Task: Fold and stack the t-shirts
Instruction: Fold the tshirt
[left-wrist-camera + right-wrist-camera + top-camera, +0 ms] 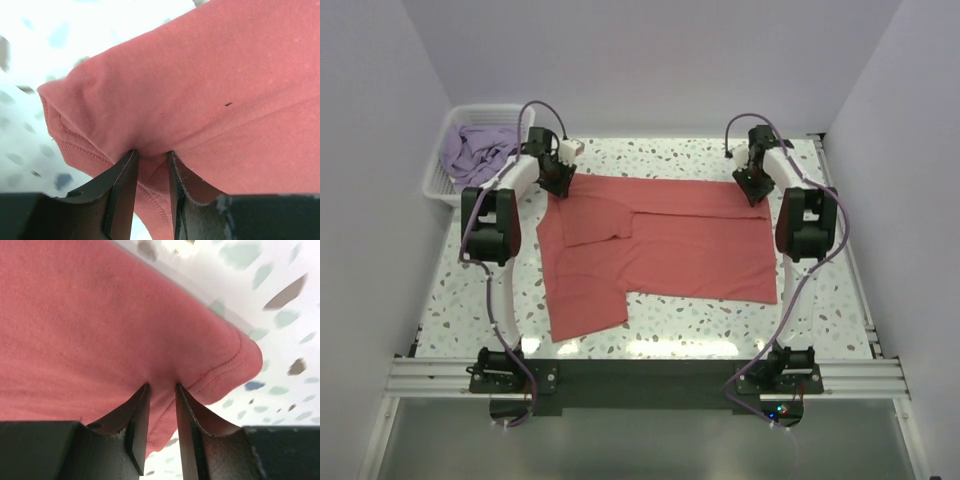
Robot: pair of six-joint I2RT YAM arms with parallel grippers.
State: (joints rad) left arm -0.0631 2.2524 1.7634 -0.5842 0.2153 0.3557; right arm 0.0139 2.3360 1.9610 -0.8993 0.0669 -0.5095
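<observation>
The coral-red t-shirt (pixel 660 250) lies spread on the speckled table, with its left side folded over and one flap hanging toward the near edge. At its far left corner, my left gripper (pixel 558 185) has let go of the cloth; the left wrist view shows the gripper (pixel 152 157) opening over the ribbed hem of the coral-red shirt (pixel 200 90). My right gripper (pixel 752 190) is opening over the far right corner. Up close, that gripper (pixel 162 387) has stitched hem of the shirt (pixel 100 325) under its parted fingers. The lavender t-shirt (pixel 475 150) sits crumpled in the basket.
A white lattice basket (pixel 435 185) stands at the far left corner of the table, just left of my left arm. White walls close in the table on three sides. The arm bases are bolted to a rail along the near edge.
</observation>
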